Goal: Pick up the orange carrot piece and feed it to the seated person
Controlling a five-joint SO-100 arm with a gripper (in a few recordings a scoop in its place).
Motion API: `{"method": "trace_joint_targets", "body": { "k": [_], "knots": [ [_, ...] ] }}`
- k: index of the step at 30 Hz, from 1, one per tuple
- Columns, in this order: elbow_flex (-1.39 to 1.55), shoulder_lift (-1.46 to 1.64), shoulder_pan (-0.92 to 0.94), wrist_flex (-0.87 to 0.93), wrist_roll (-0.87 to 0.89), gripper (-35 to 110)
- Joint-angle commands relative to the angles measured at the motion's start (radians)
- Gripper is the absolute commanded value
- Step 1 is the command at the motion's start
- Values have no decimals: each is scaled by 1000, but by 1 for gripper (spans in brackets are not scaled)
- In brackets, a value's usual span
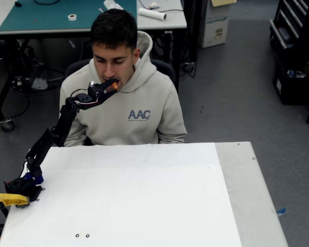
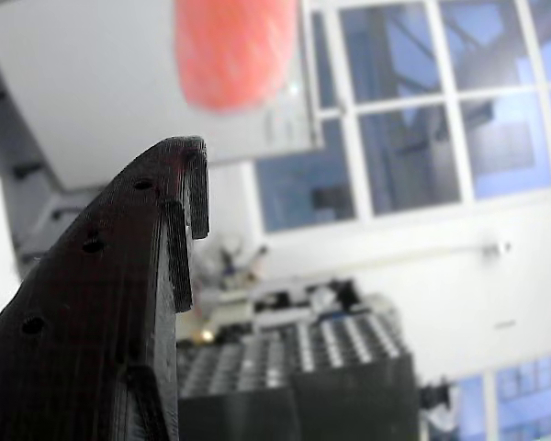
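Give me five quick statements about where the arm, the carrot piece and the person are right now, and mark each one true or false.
1. The end effector is raised at the seated person's mouth. True.
2. The orange carrot piece lies on the white table. False: it is at the tip of the end effector, by the person's mouth.
3. The person wears a light hoodie printed AAC. True.
4. The arm's base stands at the table's right edge in the fixed view. False: it is at the left edge.
5. The person's hand is reaching for the carrot piece. False: no hand is raised toward it.
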Motion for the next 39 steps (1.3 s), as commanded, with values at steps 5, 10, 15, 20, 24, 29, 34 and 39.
{"method": "trace_joint_targets", "body": {
  "k": [5, 10, 15, 20, 24, 29, 34, 39],
  "knots": [
    [-84, 130, 104, 0, -12, 32],
    [-84, 129, 161, 0, -11, 30],
    [-83, 129, 170, 0, 2, 22],
    [-81, 121, 167, 2, 3, 6],
    [-74, 127, 175, 12, 3, -4],
    [-72, 129, 176, 14, 20, -2],
    [-71, 130, 176, 15, 207, -2],
    [-69, 130, 169, 15, 451, -2]
  ]
}}
